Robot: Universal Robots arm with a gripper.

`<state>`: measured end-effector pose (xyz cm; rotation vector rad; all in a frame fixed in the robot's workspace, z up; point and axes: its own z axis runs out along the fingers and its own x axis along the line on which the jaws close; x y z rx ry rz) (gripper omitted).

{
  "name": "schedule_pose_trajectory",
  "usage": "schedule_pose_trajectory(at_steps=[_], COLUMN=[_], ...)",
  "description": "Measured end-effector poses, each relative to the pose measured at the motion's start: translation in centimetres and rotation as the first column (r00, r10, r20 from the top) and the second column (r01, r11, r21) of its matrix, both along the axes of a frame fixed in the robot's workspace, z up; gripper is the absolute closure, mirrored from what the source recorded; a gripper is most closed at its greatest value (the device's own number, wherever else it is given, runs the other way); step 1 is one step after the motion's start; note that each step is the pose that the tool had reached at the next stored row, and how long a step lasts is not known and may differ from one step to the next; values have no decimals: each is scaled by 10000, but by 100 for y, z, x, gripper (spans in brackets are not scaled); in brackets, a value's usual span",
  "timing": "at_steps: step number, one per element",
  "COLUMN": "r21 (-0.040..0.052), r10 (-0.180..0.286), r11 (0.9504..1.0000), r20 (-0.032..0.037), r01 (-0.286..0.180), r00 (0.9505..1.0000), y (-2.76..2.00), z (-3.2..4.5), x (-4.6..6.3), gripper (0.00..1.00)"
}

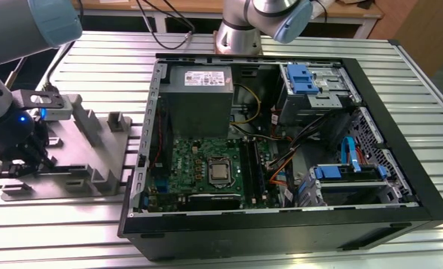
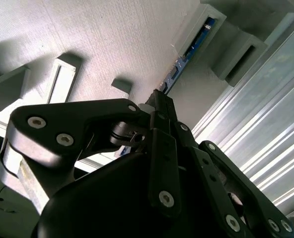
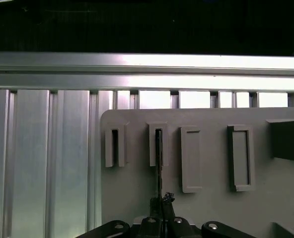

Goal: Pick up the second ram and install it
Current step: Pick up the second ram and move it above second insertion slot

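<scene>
Well, second ram (image 3: 158, 163): you have it standing on edge in a narrow slot of the grey holder plate, running straight out ahead of your fingertips. In the second wrist view its blue board (image 2: 183, 60) leads from the fingertips into a raised slot block.
Gripper (image 3: 159, 201): your fingers are drawn together on the near end of the stick, one on each face. The second wrist view (image 2: 159, 99) shows the same pinch. In the exterior view the gripper (image 1: 12, 167) sits low over the plate.
Holder plate (image 3: 127, 188): it lies flat directly under the tool, with the stick's slot right ahead of the fingers.
Neighbouring slot (image 3: 114, 147): just beside the stick's slot, to one side of the tool's line.
Rectangular recesses (image 3: 191, 158): two of them, on the other side of the stick, a little further from the fingers.
Ribbed aluminium table (image 3: 37, 163): under and around the plate, beyond the tool.
Computer case (image 1: 400, 185): open, lying well apart from the gripper, toward the exterior view's right.
Motherboard (image 1: 195, 162): inside the case, on the side nearer your tool.
Memory slots (image 1: 252, 168): long black strips just past the processor socket (image 1: 219, 170), further from the gripper.
Power supply (image 1: 199, 84): in the case, beyond the motherboard.
</scene>
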<state>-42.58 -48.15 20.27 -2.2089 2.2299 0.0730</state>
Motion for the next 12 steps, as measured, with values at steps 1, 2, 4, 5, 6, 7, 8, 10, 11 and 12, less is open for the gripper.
schedule_pose_trajectory(at_steps=[1, 2, 4, 5, 6, 7, 8, 10, 11, 12], r21=[0, 0, 0, -4, -3, -1, 0, -1, 0, 0], r10=[0, 0, 0, 0, 0, 0, -1, 0, 0, 0], r11=[10000, 10000, 10000, 10000, 10000, 10000, 10000, 10000, 10000, 10000], r20=[-1, 0, -1, -6, -4, -1, 0, -2, -1, 0], r01=[0, 0, 0, 0, 0, 0, 1, 0, 0, 0], r00=[10000, 10000, 10000, 10000, 10000, 10000, 10000, 10000, 10000, 10000], y=[0, 0, 0, -1, -1, 0, 0, 0, 0, 0], z=[0, 1, 3, 16, 33, 55, 85, 155, 194, 236], x=[0, 0, 0, -1, -1, 0, 0, 0, 0, 0], gripper=[88, 88, 88, 88, 88, 88, 88, 88, 88, 88])
